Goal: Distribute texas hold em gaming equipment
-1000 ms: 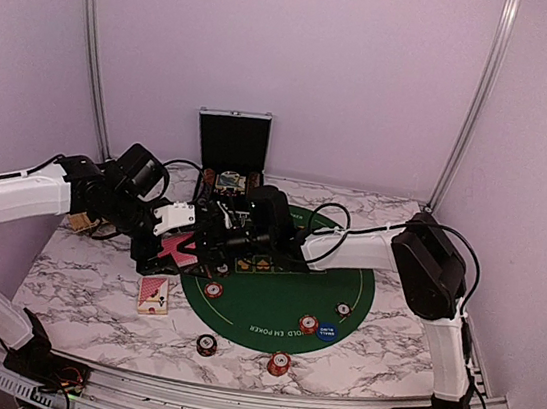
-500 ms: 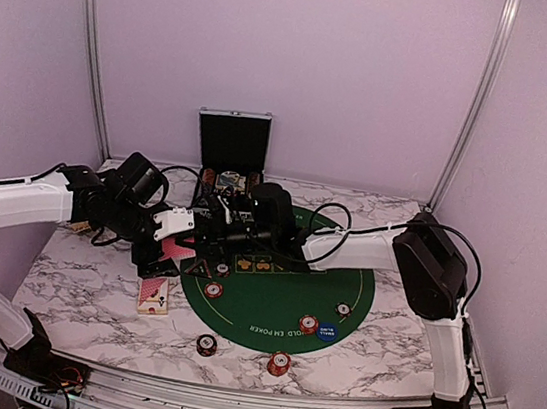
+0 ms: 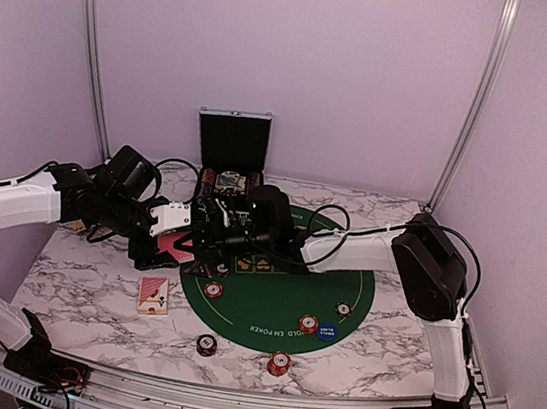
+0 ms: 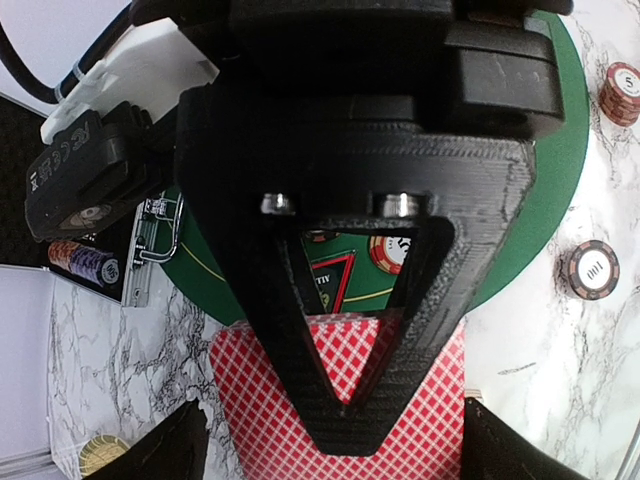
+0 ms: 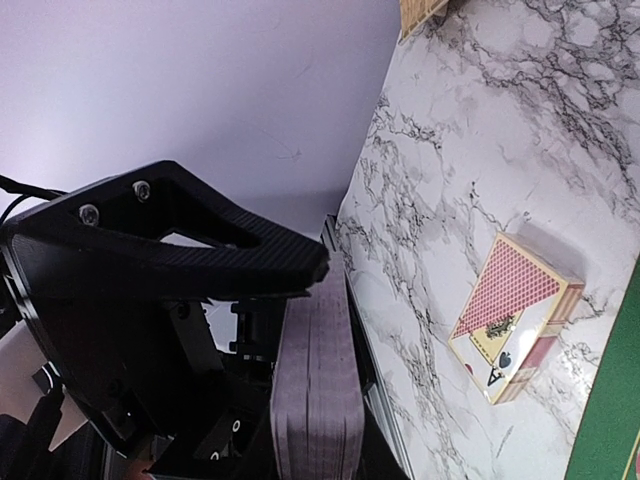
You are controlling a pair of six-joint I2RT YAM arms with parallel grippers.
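Note:
My right gripper [image 3: 200, 238] reaches across to the left of the green felt mat [image 3: 281, 301] and is shut on a deck of red-backed playing cards [image 4: 400, 420]. The deck shows edge-on in the right wrist view [image 5: 315, 400]. My left gripper [image 3: 176, 240] faces it, open, with its fingers [image 4: 165, 455] on either side of the deck's long edges; a thin gap shows on one side. A boxed card pack [image 3: 153, 294] lies on the marble. Several striped poker chips [image 3: 308, 323] and a blue marker disc [image 3: 326, 332] lie on and in front of the mat.
An open silver-edged black case [image 3: 231, 149] stands at the back, with chip stacks [image 4: 80, 262] inside. A woven tan tray [image 3: 74, 224] sits under the left arm. Two chips [image 3: 279, 364] lie on the marble near the front edge.
My left gripper has risen slightly towards the deck and its jaws have narrowed around it. The right gripper has kept hold of the deck in place.

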